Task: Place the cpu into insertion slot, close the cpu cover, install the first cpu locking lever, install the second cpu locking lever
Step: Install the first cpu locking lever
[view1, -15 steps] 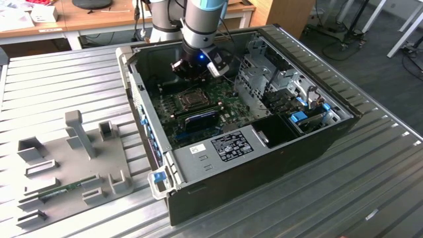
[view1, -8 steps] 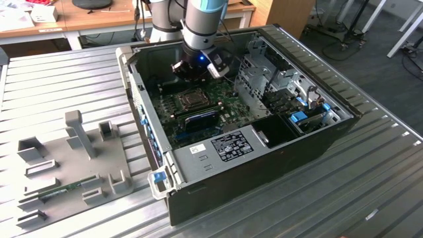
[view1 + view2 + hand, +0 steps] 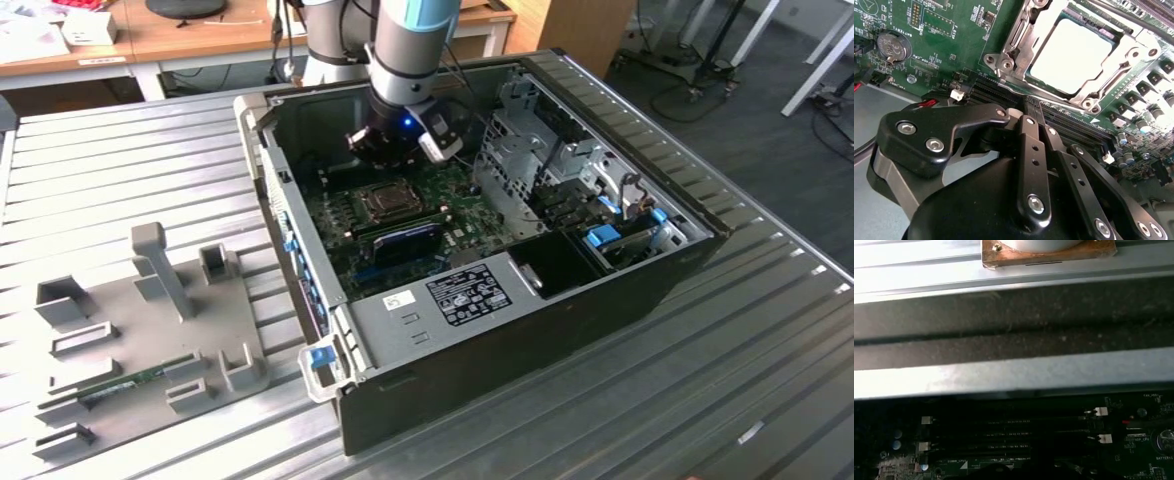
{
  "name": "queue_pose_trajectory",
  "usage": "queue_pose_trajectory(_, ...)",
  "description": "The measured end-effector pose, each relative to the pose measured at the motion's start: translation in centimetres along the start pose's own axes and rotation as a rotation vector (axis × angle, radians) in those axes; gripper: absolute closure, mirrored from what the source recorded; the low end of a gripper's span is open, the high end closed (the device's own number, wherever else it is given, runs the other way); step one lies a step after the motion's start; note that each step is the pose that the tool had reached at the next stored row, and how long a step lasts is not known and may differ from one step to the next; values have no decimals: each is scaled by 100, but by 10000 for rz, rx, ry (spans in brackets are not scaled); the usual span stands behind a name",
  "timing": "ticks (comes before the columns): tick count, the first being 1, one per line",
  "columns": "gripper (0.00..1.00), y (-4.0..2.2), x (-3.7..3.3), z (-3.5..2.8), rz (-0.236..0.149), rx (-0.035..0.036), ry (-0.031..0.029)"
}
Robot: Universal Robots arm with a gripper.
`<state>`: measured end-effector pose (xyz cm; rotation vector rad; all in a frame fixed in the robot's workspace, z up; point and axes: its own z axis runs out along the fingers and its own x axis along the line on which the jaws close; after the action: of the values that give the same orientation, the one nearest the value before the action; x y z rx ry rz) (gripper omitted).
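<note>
Second wrist view showed the gripper (image 3: 1037, 107) clenched, empty, the cpu cover (image 3: 1019, 40) just ahead; latching it likely needed square, steady pressure.

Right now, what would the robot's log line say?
cpu: seated | cover: down over it | gripper: at memory slots, jaws shut, empty

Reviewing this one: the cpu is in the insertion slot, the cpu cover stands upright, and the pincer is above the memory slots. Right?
Not quite. In the second wrist view the cpu cover lies flat over the seated cpu; the pincer is above the memory slots.
</note>
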<state>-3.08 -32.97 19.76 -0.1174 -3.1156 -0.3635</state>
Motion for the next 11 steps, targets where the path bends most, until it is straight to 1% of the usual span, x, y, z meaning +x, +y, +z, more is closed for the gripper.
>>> queue_pose_trajectory(5,90,-9,1,24,1,9,3)
queue_pose_trajectory(11,90,-11,-1,45,0,-1,0)
